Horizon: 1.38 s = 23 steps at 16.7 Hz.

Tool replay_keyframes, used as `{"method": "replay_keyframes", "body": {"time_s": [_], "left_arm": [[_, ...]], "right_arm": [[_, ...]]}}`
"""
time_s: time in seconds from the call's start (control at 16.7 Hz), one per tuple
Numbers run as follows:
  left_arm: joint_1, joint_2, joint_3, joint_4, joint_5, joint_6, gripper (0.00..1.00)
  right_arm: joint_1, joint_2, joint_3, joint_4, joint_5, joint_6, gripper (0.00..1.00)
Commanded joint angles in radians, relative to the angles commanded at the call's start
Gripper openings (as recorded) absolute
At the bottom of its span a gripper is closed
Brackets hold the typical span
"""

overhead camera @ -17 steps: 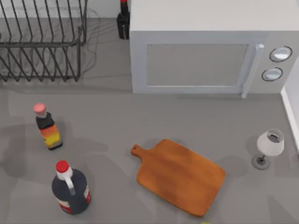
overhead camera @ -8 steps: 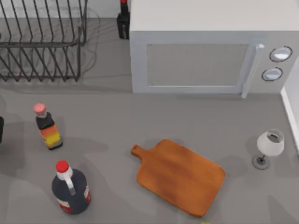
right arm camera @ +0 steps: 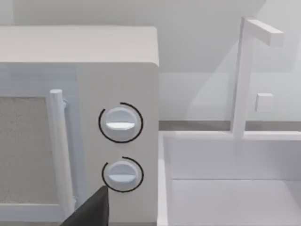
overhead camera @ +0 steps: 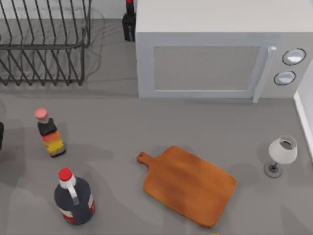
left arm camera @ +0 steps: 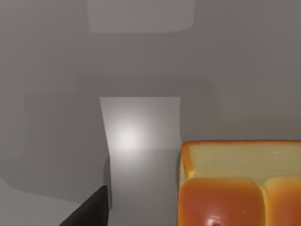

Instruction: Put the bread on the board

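Hovering just above the bread (left arm camera: 240, 186), left gripper (left arm camera: 89, 212).

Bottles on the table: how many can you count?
3. A small orange-labelled bottle stands at the table's left; a big dark red-capped bottle stands nearer the front; a dark bottle peeks out left of the microwave, partly hidden. Others may be hidden.
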Motion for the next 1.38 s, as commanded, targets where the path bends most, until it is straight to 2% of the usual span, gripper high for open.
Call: {"method": "replay_keyframes", "body": {"time_s": [0.42, 1.08, 1.38], "left_arm": [[0.000, 0.000, 0.000, 0.000, 0.000, 0.000, 0.02], [-0.001, -0.034, 0.025, -0.032, 0.006, -0.002, 0.00], [-0.003, -0.098, 0.153, -0.243, 0.006, -0.003, 0.00]], "right_arm": [[0.000, 0.000, 0.000, 0.000, 0.000, 0.000, 1.00], [0.000, 0.000, 0.000, 0.000, 0.000, 0.000, 1.00], [0.000, 0.000, 0.000, 0.000, 0.000, 0.000, 1.00]]}}
